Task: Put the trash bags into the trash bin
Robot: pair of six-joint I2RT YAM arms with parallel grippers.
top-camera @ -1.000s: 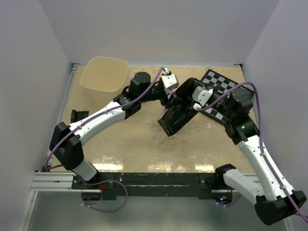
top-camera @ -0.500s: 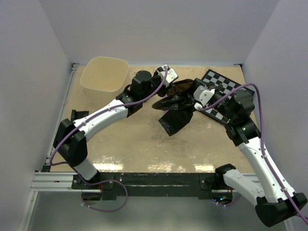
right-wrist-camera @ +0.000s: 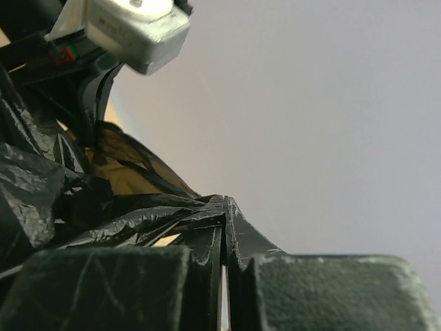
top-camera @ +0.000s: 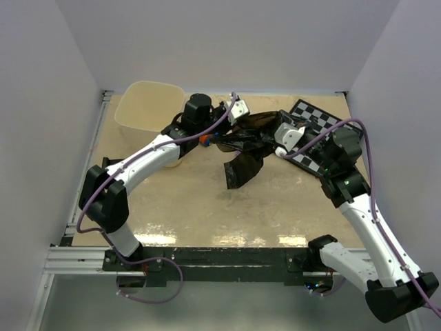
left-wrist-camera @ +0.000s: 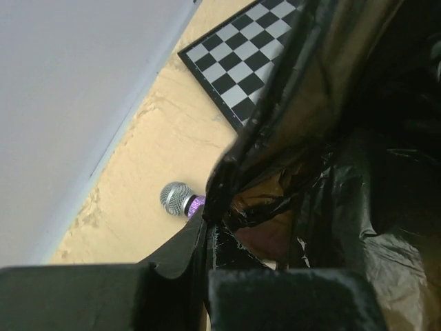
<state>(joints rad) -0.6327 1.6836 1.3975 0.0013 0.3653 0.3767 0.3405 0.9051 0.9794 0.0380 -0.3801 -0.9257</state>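
Both left claw and right claw grip bag.

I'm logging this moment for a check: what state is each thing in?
trash bag: lifted, pulled between both arms, outside the bin.
trash bin: upright, empty.
left fingers: shut on the trash bag.
right fingers: shut on the trash bag.
chequered board: lying flat, partly under the right arm.
microphone: lying on the table near the wall.

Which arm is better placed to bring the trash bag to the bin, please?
Probably the left arm: its jaws pinch the trash bag nearer the trash bin; the right arm holds it on the far side.
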